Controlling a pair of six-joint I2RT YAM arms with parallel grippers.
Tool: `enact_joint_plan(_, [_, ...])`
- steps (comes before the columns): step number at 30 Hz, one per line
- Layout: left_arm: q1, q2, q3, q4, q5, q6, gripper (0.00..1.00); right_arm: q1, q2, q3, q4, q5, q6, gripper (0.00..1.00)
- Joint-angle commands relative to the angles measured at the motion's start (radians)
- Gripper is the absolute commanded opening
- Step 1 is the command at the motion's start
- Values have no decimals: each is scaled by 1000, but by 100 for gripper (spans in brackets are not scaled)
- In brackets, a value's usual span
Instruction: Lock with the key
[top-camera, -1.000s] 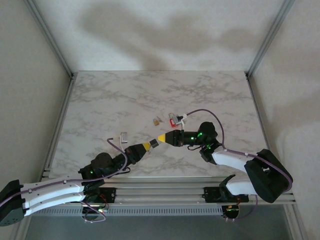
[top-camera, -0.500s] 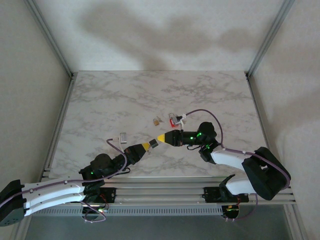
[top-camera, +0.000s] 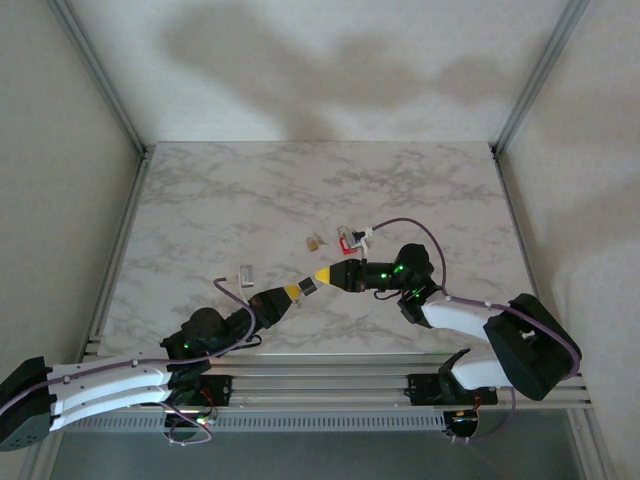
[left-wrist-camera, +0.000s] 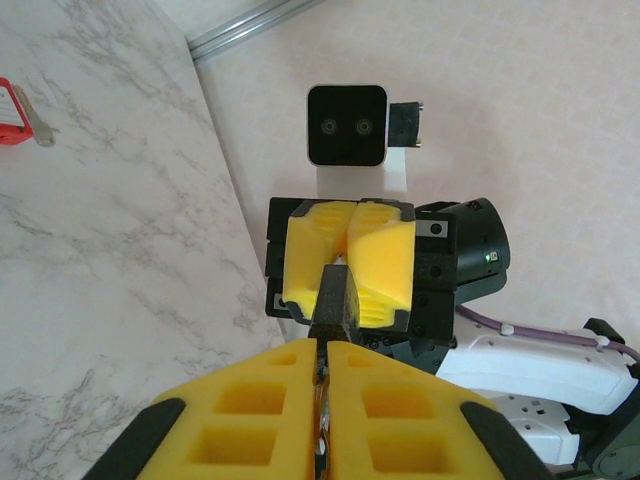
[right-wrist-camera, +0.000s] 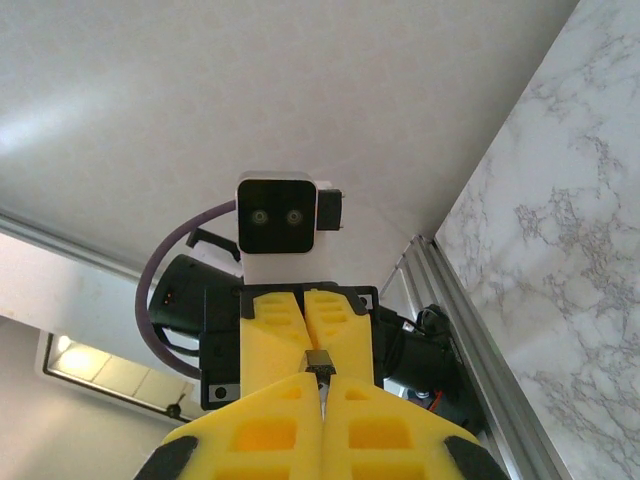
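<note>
Left gripper (top-camera: 299, 291) clamped shut on a dark metal piece (top-camera: 309, 286), lock or key not tellable. From left wrist: piece edge-on between own yellow fingers (left-wrist-camera: 250, 400), poking straight out ahead. Right gripper (top-camera: 321, 276) pressed shut, tip to tip with the left, fingertips touching the far end of the same piece; unclear whether pinching it. All that over the marble table (top-camera: 200, 200), around mid-width, toward the near edge. Counted: two grippers, one held piece, two small groups of loose things on the tabletop. Red tag (top-camera: 347, 241) with a pale metal bit touching it, just beyond right gripper. Brass-coloured bit (top-camera: 315, 242) just left of the tag. Left arm's own wrist camera, well apart from the tag. Versus a second ago: tips, piece and loose things in same spots, both grips unchanged.
</note>
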Motion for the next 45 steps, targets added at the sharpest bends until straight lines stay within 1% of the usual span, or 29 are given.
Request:
enact_joint_plan(1, [5, 3, -7, 47, 38, -6, 11, 13, 9, 33, 50, -1, 6, 0])
enact_joint_plan(6, [6, 7, -7, 52, 44, -7, 11, 15, 15, 35, 49, -1, 5, 0])
enact_joint_plan(7, [5, 7, -7, 52, 44, -7, 10, 15, 14, 35, 49, -1, 5, 0])
enact_joint_plan(9, [6, 5, -7, 53, 47, -6, 3, 17, 15, 35, 51, -1, 5, 0])
enact_joint_plan(10, [6, 3, -7, 52, 45, -6, 2, 15, 15, 35, 50, -1, 5, 0])
enact_joint_plan(14, [6, -1, -8, 46, 40, -9, 0, 16, 20, 35, 49, 0, 6, 0])
enact_joint_plan(45, [5, -28, -21, 47, 21, -7, 0, 16, 21, 34, 49, 7, 4, 0])
